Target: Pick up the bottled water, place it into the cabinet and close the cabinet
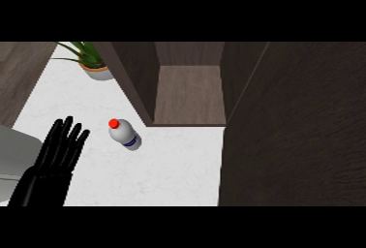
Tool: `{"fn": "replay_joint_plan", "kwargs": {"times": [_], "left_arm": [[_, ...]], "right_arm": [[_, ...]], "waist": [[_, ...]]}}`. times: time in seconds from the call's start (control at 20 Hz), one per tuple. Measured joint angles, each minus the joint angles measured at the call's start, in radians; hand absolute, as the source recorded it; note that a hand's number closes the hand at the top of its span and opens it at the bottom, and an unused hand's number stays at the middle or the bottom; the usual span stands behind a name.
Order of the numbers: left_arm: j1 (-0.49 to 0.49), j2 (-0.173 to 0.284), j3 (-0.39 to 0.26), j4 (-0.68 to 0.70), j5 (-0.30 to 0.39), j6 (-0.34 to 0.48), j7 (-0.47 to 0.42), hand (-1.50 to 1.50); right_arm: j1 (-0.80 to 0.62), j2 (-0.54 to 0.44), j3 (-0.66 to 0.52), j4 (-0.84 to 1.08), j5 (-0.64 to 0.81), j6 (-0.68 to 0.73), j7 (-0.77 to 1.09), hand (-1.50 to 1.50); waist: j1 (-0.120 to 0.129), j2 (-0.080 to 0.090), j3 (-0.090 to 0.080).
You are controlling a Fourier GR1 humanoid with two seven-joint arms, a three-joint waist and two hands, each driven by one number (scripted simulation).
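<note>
At the lower left, the left hand point(61, 145) is seen above the white surface point(164, 174), its fingers straight and together, with nothing held. A potted plant point(91, 60) is set at the far left corner. Just to the right of the fingertips, apart from them, the bottle point(125, 133) with its red cap is found standing. Further right, the open cabinet point(190, 94) is seen, its door point(293, 131) swung out.
</note>
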Motion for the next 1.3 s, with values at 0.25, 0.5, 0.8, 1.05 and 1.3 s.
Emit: {"fn": "replay_joint_plan", "kwargs": {"times": [0.25, 0.5, 0.8, 1.05, 1.3], "left_arm": [[-0.04, 0.027, 0.074, 0.131, 0.014, -0.058, -0.077, -1.5], [-0.086, 0.049, 0.113, 0.281, -0.017, -0.103, -0.158, -1.5], [-0.181, 0.057, 0.146, 0.453, -0.045, -0.126, -0.212, -1.5], [-0.255, 0.076, 0.18, 0.61, -0.045, -0.16, -0.246, -1.5], [-0.327, 0.072, 0.211, 0.81, -0.053, -0.18, -0.324, -1.5]], "right_arm": [[0.034, -0.002, 0.011, -0.012, 0.005, 0.013, -0.02, -1.5], [0.063, 0.0, 0.032, -0.015, 0.021, 0.025, -0.05, -1.5], [0.113, -0.012, 0.041, -0.022, 0.021, 0.053, -0.089, -1.5], [0.11, -0.017, 0.049, -0.016, 0.021, 0.044, -0.096, -1.5], [0.157, -0.02, 0.07, -0.029, 0.031, 0.056, -0.123, -1.5]], "waist": [[-0.002, 0.0, 0.0], [-0.004, 0.0, 0.0], [-0.006, 0.0, 0.0], [-0.006, 0.001, 0.0], [-0.01, 0.001, -0.001]]}}
